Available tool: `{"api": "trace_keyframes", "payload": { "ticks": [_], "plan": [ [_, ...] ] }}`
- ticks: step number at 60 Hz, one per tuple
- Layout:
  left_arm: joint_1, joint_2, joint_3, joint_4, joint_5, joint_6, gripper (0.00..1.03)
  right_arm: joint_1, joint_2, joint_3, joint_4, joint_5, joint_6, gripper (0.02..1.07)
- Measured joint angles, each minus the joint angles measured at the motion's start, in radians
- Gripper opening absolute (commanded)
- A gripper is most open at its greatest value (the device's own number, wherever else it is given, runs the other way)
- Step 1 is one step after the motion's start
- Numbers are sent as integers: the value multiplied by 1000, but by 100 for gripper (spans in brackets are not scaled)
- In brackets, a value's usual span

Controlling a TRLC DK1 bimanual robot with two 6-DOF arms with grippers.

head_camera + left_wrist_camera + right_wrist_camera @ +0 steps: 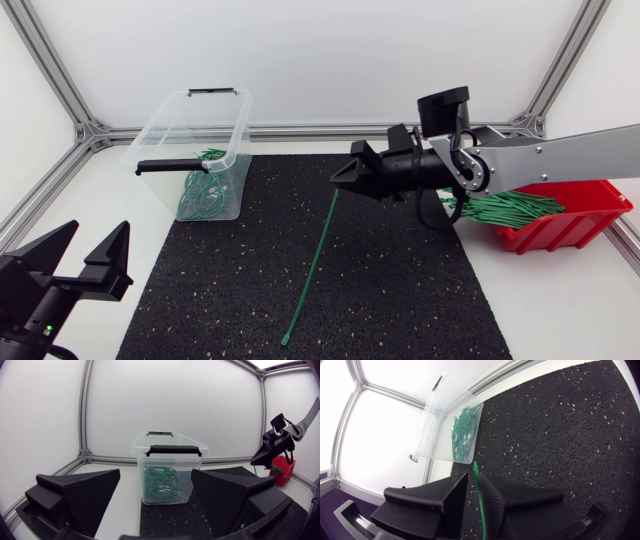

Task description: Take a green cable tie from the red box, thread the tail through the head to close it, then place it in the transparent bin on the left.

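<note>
Pinching one end of the tie [312, 262], the right jaws stand narrow, its length hanging below them over the mat [400, 300]. The left jaws gape wide, the bin [170, 462] straight ahead; the box [585, 222] sits behind the right jaws.

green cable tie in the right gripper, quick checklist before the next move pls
1. Thin green cable tie pinched between the fingers of the matte black right gripper: ok.
2. Tail threaded through head: not ok, the tie is one straight strip.
3. Which end is gripped, head or tail: tail.
4. Matte black left gripper open and apart from the tie: ok.
5. Open top on the clear plastic bin: ok.
</note>
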State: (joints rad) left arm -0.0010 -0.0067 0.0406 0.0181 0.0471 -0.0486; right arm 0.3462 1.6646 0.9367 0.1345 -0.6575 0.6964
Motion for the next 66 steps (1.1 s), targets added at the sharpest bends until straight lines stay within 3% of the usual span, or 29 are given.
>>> {"api": "trace_keyframes", "payload": {
  "ticks": [4, 16, 29, 37, 42, 51, 66],
  "plan": [
    [0, 0, 0, 0, 0, 0, 100, -14, 0, -16, -17, 9, -45, 71],
    [0, 0, 0, 0, 0, 0, 100, -69, -70, -33, -115, 92, -214, 86],
    [0, 0, 0, 0, 0, 0, 100, -71, -157, -3, -279, 195, -493, 89],
    [0, 0, 0, 0, 0, 0, 100, 19, -161, 83, -454, 285, -740, 93],
    [0, 0, 0, 0, 0, 0, 100, 97, -161, 141, -547, 323, -896, 101],
    [0, 0, 0, 0, 0, 0, 100, 183, -157, 231, -704, 361, -1111, 101],
    [0, 0, 0, 0, 0, 0, 100, 332, -130, 223, -789, 500, -1435, 101]
  ]
}}
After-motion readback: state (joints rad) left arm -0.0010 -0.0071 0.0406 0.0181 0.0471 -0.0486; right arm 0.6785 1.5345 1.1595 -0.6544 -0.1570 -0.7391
